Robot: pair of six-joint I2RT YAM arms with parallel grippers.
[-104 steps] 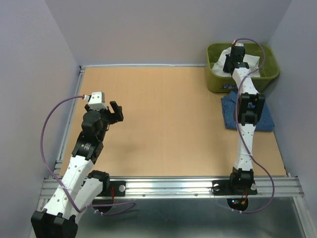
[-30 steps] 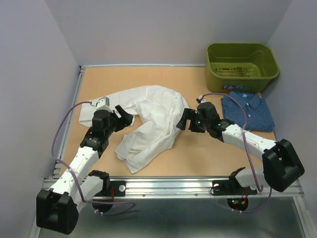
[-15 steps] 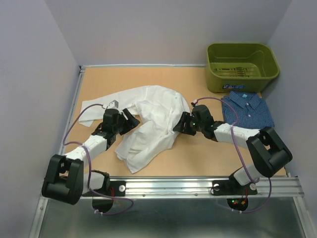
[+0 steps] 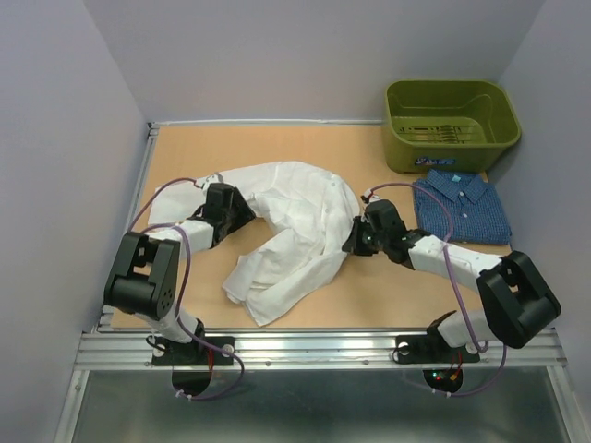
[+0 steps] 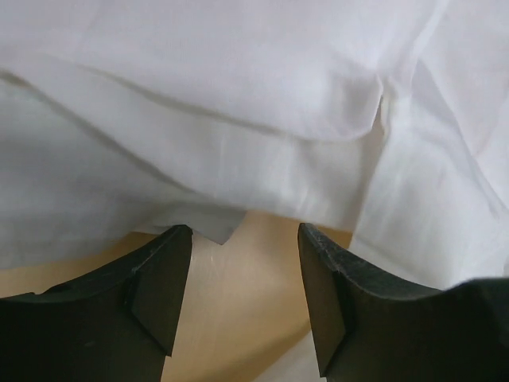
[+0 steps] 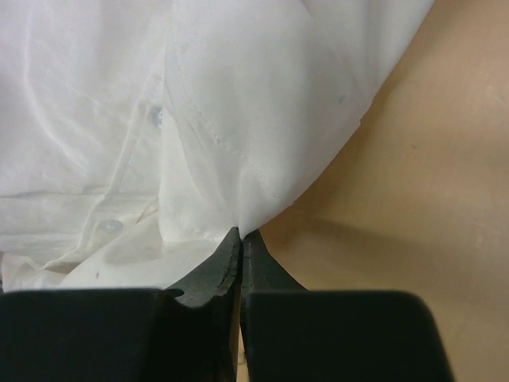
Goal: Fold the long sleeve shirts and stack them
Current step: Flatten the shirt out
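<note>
Soft, even light was provided; the white shirt (image 6: 262, 95) was nearly overexposed, and faint shadow was cast on the surface (image 6: 413, 239).

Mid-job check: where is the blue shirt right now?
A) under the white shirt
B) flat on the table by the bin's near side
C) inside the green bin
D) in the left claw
B: the blue shirt lies flat on the table just in front of the green bin, apart from the white shirt.
</note>
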